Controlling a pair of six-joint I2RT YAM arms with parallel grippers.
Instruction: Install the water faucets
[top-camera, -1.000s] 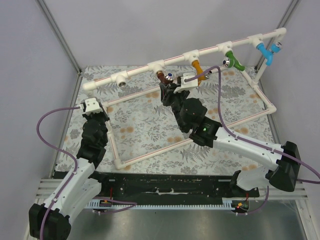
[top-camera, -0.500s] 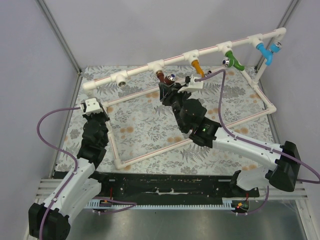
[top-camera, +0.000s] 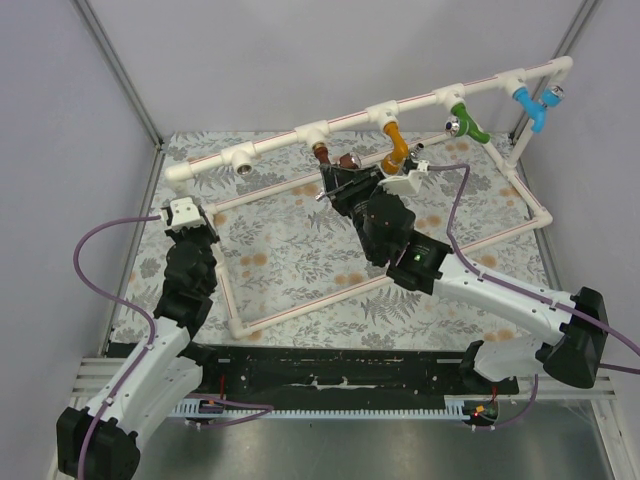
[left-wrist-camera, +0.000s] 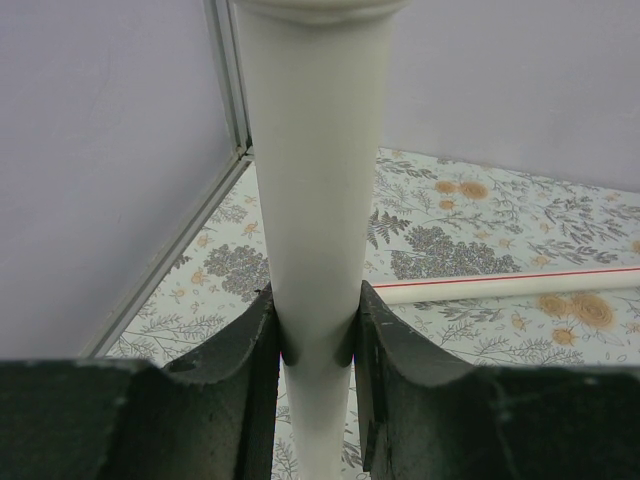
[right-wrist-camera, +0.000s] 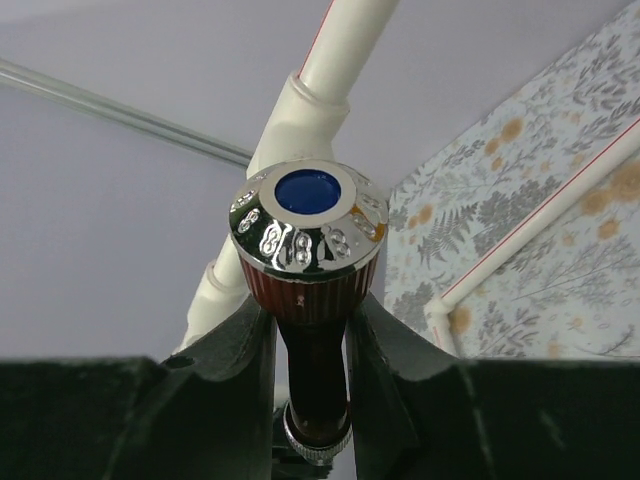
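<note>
Pincers clamping pipe and tap.
Left pincer is squeezing tight on a white pipe. Right pincer is gripping the brown tap below its chrome cap, under the rail. The orange tap is hanging alongside.

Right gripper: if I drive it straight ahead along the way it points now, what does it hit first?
With the right gripper shut on the dark reddish-brown faucet, its chrome cap leads; the white tee fitting behind it would likely be met first, though the gap is unclear.
</note>
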